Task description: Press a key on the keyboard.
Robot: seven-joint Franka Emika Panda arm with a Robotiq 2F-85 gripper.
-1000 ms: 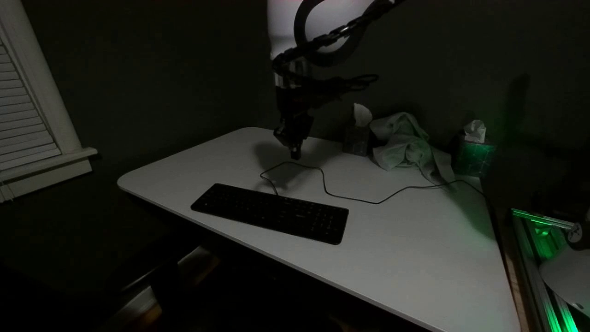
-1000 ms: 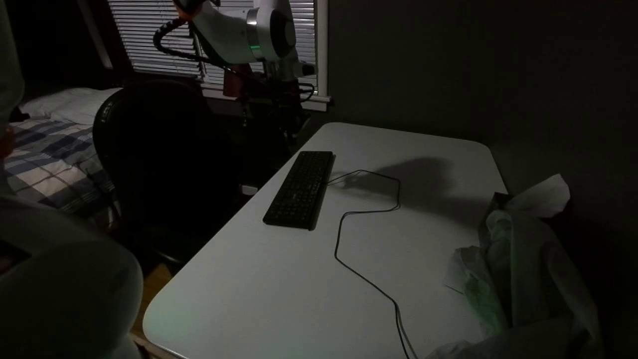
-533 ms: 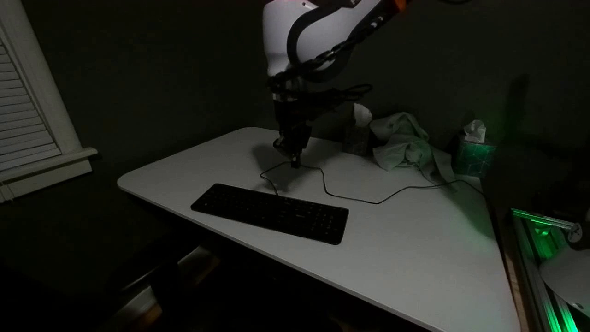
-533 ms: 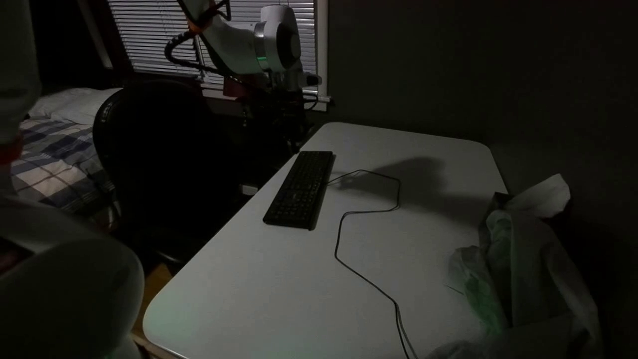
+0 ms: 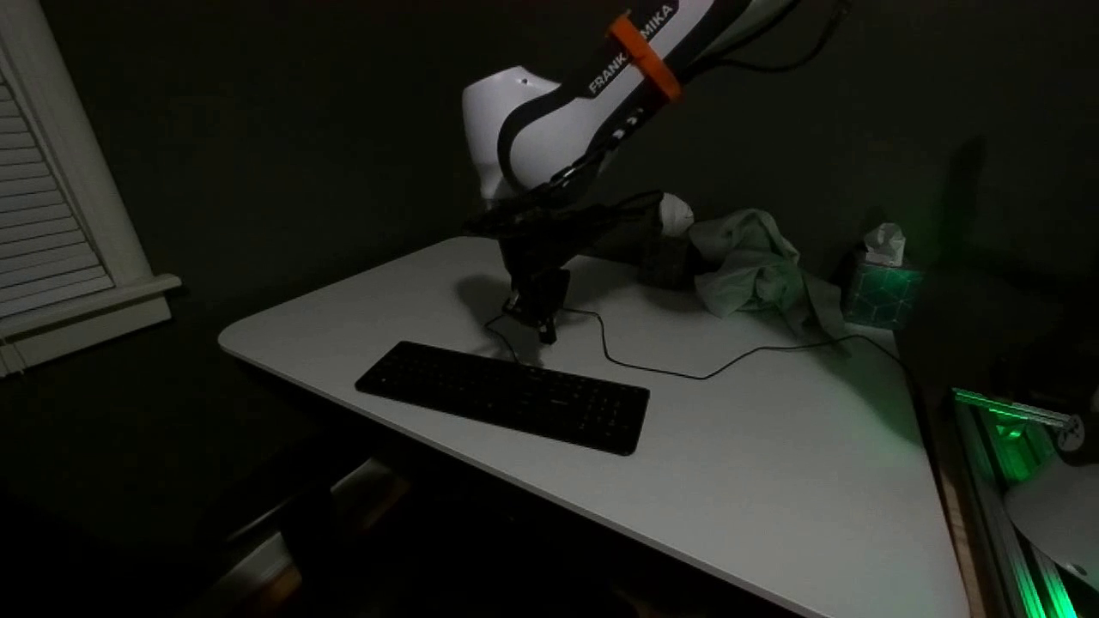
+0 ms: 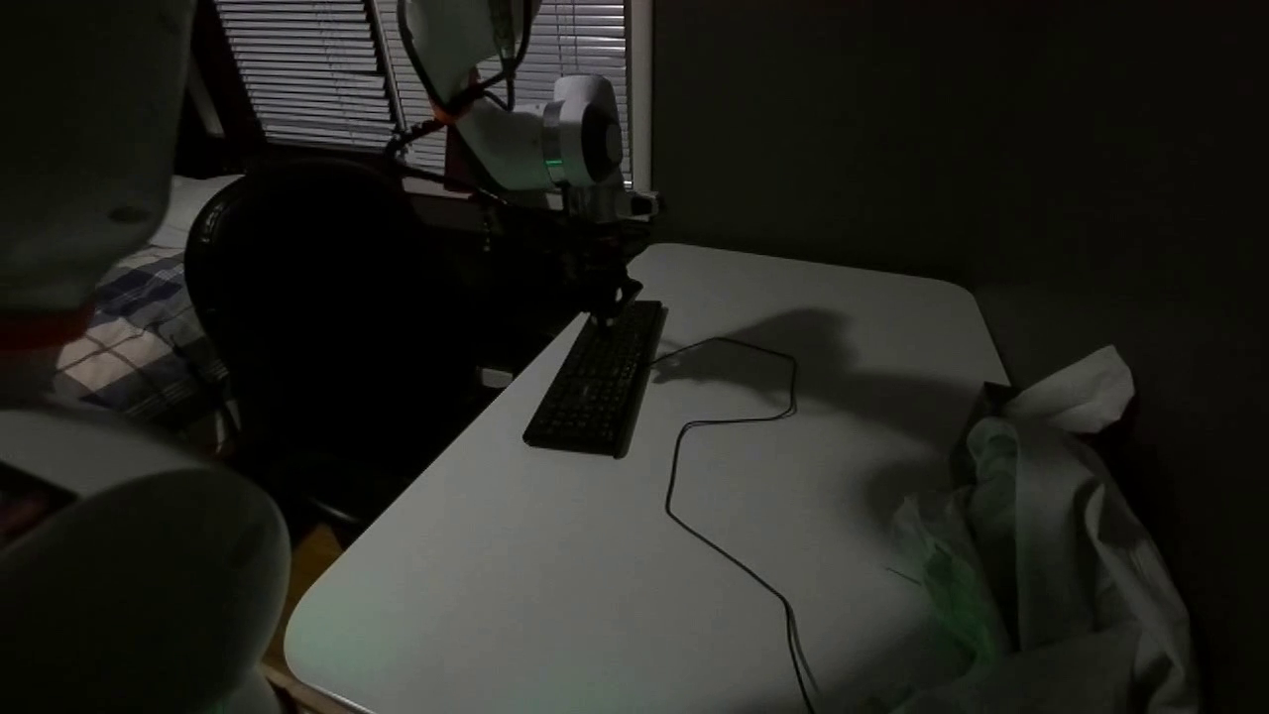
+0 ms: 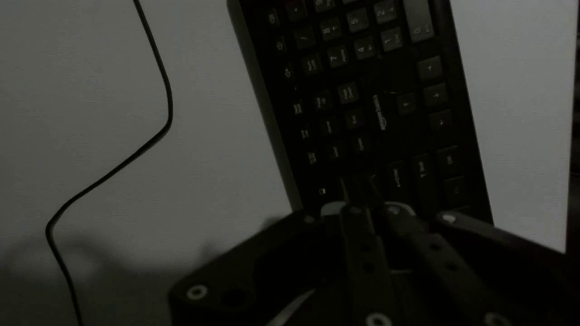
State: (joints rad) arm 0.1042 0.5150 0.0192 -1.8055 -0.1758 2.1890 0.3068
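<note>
The room is dim, and biggest of all is the white table (image 5: 755, 489), running from the left of the frame down to the lower right in an exterior view. Over it the white arm (image 5: 549, 144) leans in from the top. In an exterior view, blinds (image 6: 307, 79) hang at the upper left, with a black chair (image 6: 317, 327) below them. A crumpled pale cloth (image 5: 755, 266) lies above and right of the middle in an exterior view. The keyboard (image 5: 502, 396), long and black, lies flat on the table, a little left of and below centre, close to the table's edge. Over it, the gripper (image 5: 548, 333) points down near mid-frame, clenched, I'd say, its two sides drawn in to one narrow tip; a strip of white shows between tip and keyboard, so they are apart. A green-lit tissue box (image 5: 883, 293) stands at the right, a darker tissue box (image 5: 665, 266) nearer the middle. In the wrist view I can pick out the number pad (image 7: 364, 47) at the top, the smaller arrow keys (image 7: 436, 95) right of centre, and, down the left, the thin black cable (image 7: 170, 102).
</note>
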